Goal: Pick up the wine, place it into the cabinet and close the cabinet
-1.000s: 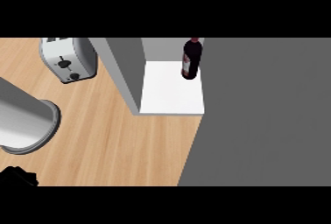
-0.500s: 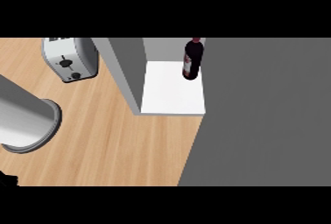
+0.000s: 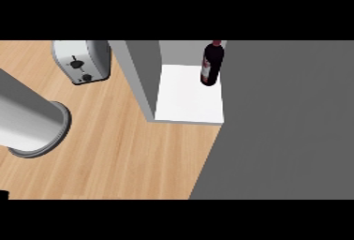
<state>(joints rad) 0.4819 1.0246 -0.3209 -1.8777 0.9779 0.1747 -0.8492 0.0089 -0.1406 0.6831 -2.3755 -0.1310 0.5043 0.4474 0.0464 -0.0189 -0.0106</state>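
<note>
The wine (image 3: pixel 211 63) stands upright on the cabinet shelf (image 3: pixel 190 101). Our left hand (image 3: pixel 3 194) barely shows, the right hand not at all; we cannot tell their state. Closing unseen, our forearm (image 3: pixel 31 119) might knock the toaster (image 3: pixel 83 61).

Flat, even light brightens the counter (image 3: pixel 124 154) and cabinet (image 3: pixel 190 99).

place: kitchen, likely | cues: toaster (image 3: pixel 83 61) on wooden counter (image 3: pixel 124 154), open cabinet (image 3: pixel 142 75) beside it
</note>
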